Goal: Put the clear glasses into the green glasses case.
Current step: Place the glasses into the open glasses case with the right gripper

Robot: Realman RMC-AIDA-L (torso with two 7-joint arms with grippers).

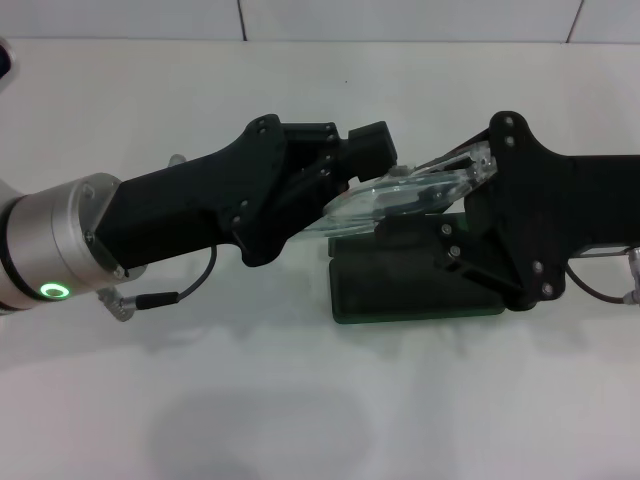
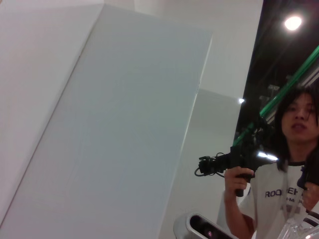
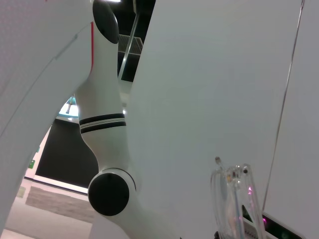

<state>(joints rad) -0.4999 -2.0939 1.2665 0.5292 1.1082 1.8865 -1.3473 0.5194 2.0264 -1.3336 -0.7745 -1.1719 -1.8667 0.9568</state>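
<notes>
White and bare, the bench [image 1: 300,420] fills the head view up to a pale tiled wall along its far edge. Near the middle of the bench lies the dark green rectangular glasses case with rounded corners [image 1: 400,290], its flat dark surface showing toward the near edge while its far part is hidden under the two arms. Just above it hang the clear glasses of fully transparent plastic with a wraparound lens [image 1: 400,195], almost colourless, catching faint grey-green glints; they sit tilted, the end toward the right arm higher than the end toward the left arm. The black left gripper [image 1: 372,165] comes in from the bench's left side and meets the lower end of the clear glasses; its fingers [image 1: 372,148] appear closed on that end, though how firmly it grips cannot be told. The black right gripper [image 1: 478,168] comes in from the bench's right side with the higher end of the frame at its tip, and whether its fingers are wide or narrow cannot be told. The right wrist view shows a thin clear arm of the glasses [image 3: 234,201] standing up against white wall panels, beside the robot's white jointed body [image 3: 107,134]. The left wrist view shows white panels, a person in a white printed T-shirt [image 2: 284,164] holding a black handheld device [image 2: 234,162], and a clear plastic edge at the lower corner.
</notes>
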